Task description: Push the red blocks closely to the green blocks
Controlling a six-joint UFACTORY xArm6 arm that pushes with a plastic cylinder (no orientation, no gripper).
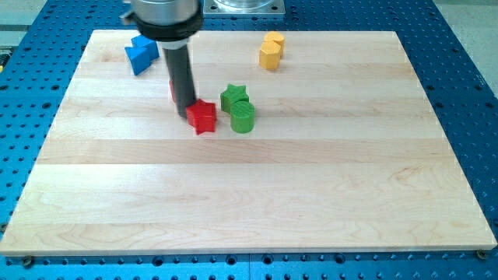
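My tip [187,115] rests on the wooden board [249,202], touching the left side of a red star block [202,117]. A second red block [173,90] is mostly hidden behind the rod; only a sliver shows at its left. A green star block [234,96] sits right of the red star, with a green cylinder [243,117] just below it. The red star is a small gap left of the green cylinder.
A blue block [141,54] lies near the board's top left. Two yellow blocks [271,50] stand together at the view's top, right of centre. A blue perforated table [467,47] surrounds the board.
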